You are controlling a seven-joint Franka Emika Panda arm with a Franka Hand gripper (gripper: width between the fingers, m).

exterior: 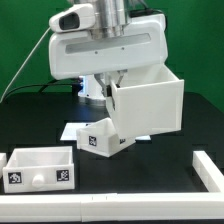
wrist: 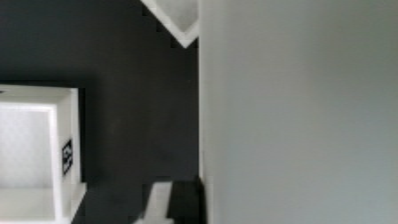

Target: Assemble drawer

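The large white cube-shaped casing [exterior: 150,100] hangs tilted above the black table, its open side up. My gripper [exterior: 108,82] is shut on the casing's wall at the exterior view's left. In the wrist view that wall [wrist: 302,120] fills half the picture; one dark finger [wrist: 178,202] lies against it and the other is hidden behind it. One small tray [exterior: 100,138] with a tag lies under the casing's lower corner. The second small tray [exterior: 40,168] with two tags and a knob stands at the front left; the first one also shows in the wrist view [wrist: 39,140].
A white rail [exterior: 120,207] runs along the table's front edge and up the exterior view's right [exterior: 210,172]. A black cable [exterior: 25,65] hangs at the back left. A white edge [wrist: 173,18] shows in a corner of the wrist view.
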